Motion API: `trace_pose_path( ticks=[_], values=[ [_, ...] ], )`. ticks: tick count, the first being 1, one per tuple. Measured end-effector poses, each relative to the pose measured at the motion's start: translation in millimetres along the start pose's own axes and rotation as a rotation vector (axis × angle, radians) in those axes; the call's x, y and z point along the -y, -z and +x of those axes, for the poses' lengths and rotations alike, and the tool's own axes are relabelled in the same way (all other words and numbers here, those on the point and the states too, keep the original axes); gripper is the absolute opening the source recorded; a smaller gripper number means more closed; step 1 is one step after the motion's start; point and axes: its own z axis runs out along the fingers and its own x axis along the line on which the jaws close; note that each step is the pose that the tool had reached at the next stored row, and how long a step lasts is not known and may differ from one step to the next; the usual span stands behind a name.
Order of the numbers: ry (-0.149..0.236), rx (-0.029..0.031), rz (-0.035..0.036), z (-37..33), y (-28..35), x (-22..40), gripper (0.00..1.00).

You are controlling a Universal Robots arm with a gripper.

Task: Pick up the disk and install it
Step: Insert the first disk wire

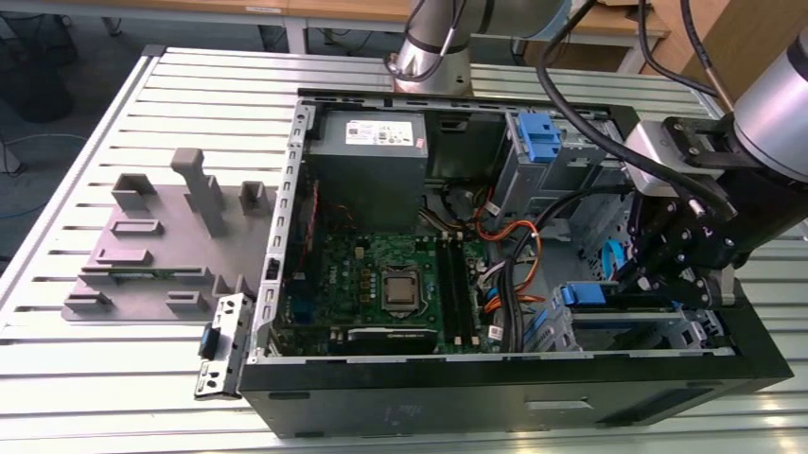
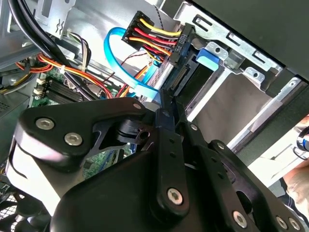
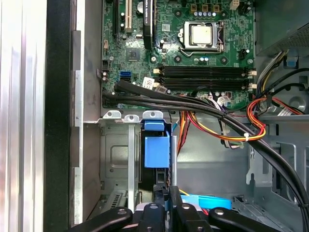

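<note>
The tool sits low inside the open computer case, at the drive bay in the case's near corner on the exterior view's right. In the second wrist view its two black fingers lie nearly together with a thin gap, holding the end of the disk. Their tips come just beside a black connector and a bundle of red, yellow and black wires.

The disk shows in the first wrist view as a blue-railed edge standing between the bay's metal uprights, just ahead of the tool; its label and silver face are hidden. There is little open room here: bay walls close on both sides, and thick black cables cross just beyond.

Farther in lies the green motherboard, with the grey power-supply box at the far wall and a bright-blue latch piece upright beside it. Outside the case, on the exterior view's left, a grey fixture rests on the slatted desk, which has open surface around it.
</note>
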Motion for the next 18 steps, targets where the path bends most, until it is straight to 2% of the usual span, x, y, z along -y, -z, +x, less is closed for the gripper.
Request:
trace_pose_path(
  ticks=[7, 8, 9, 14, 18],
  values=[
    [0.0, 0.0014, 0.0001, 0.0, -0.7, 0.0, 0.16],
    [0.0, 0.0011, 0.0001, 0.0, -0.7, 0.0, 0.17],
    [0.0, 0.001, 0.0, 0.0, -0.7, 0.0, 0.24],
    [0.0, 0.0003, 0.0, 0.0, -0.2, 0.0, 0.24],
    [0.0, 0.0005, 0.0, -0.2, 5.6, -0.2, 0.24]
  ],
)
